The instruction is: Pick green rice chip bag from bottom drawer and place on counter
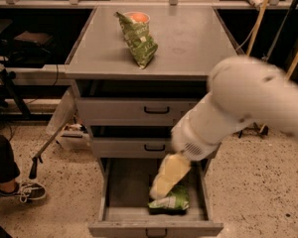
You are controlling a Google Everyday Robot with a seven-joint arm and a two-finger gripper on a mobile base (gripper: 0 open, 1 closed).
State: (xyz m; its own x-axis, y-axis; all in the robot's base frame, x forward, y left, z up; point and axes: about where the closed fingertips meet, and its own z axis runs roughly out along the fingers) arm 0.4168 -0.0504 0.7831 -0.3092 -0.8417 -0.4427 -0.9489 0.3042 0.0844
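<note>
Cream plastic, the gripper (165, 182) hangs inside the open bottom drawer (105, 197); whether it is wide or narrow I cannot tell. The green rice chip bag (171, 202) lies just beneath its tip, touching or nearly so, close to the drawer's front wall. A slanted descent could flatten the crinkly bag or shove it against that wall, so the grasp slips off. Far above the gripper, an olive bag (139, 38) crowds part of the counter (193, 38).
</note>
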